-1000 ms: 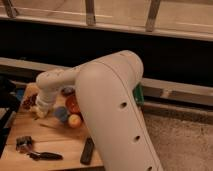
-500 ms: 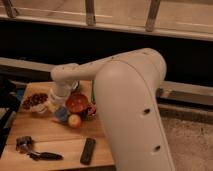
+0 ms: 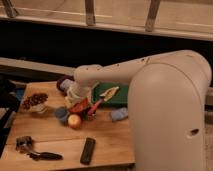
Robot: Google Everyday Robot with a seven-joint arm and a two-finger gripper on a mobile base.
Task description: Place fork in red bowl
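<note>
**Hovering over the bowl, fork not yet seen inside**

Reaching across the wooden table (image 3: 107,142), the white robot arm holds its gripper (image 3: 77,99) low, just above the round glossy red-orange bowl (image 3: 80,106). The fingers are closed; the small silvery metal fork is probably pinched between them, though the wrist hides it. This looks like the placing step. Next, the fingers must part directly over the bowl, clear of the red-handled utensil (image 3: 97,105) and small apple (image 3: 74,120) beside it.

Single camera is looking down from above and behind the arm (image 3: 165,95), facing the wooden table (image 3: 110,142); gripper (image 3: 79,100) is sitting mid-distance over it.
</note>
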